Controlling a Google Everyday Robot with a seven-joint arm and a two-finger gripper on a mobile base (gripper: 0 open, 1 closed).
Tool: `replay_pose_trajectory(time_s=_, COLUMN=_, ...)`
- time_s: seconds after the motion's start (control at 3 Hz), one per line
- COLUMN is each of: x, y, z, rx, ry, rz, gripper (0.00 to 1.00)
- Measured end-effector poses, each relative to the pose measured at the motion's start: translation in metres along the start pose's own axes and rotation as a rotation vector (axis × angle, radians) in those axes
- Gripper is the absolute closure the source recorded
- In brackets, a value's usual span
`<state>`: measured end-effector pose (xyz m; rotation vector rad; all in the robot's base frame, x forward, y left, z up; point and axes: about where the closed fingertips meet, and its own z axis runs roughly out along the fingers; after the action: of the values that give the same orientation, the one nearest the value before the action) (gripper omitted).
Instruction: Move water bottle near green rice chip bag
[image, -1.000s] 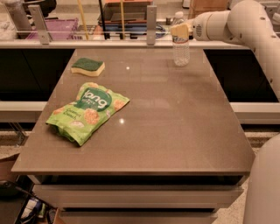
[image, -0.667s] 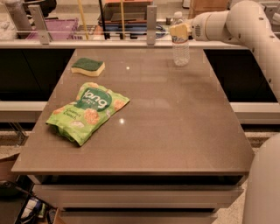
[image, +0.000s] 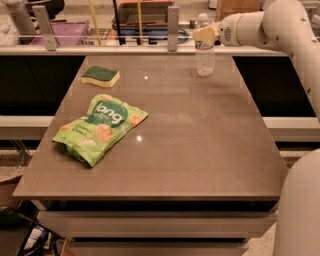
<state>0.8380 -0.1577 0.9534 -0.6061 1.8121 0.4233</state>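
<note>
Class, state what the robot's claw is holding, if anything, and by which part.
The claw sits at the shoulder of the water bottle, below its cap; whether it grips cannot be told.

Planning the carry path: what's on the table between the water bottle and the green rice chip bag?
Camera view: only bare table between water bottle and green rice chip bag; sponge sits off that line. End effector is at the bottle's neck.

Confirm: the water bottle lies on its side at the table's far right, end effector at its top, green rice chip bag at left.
Wrong on one count: the camera view shows the water bottle standing upright. It is at the table's far right, end effector at its top, green rice chip bag at left.
</note>
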Motion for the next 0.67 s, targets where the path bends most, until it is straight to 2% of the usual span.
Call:
replay_pose_trajectory(time_s=0.33, x=-0.012, y=0.011, z=-0.014, rx=-0.102, ry=-0.002, rz=0.071, gripper=1.0)
replay_pose_trajectory(time_s=0.67, x=-0.024, y=0.017, z=-0.034, rx=-0.152, ry=-0.006, rz=0.103, gripper=1.0)
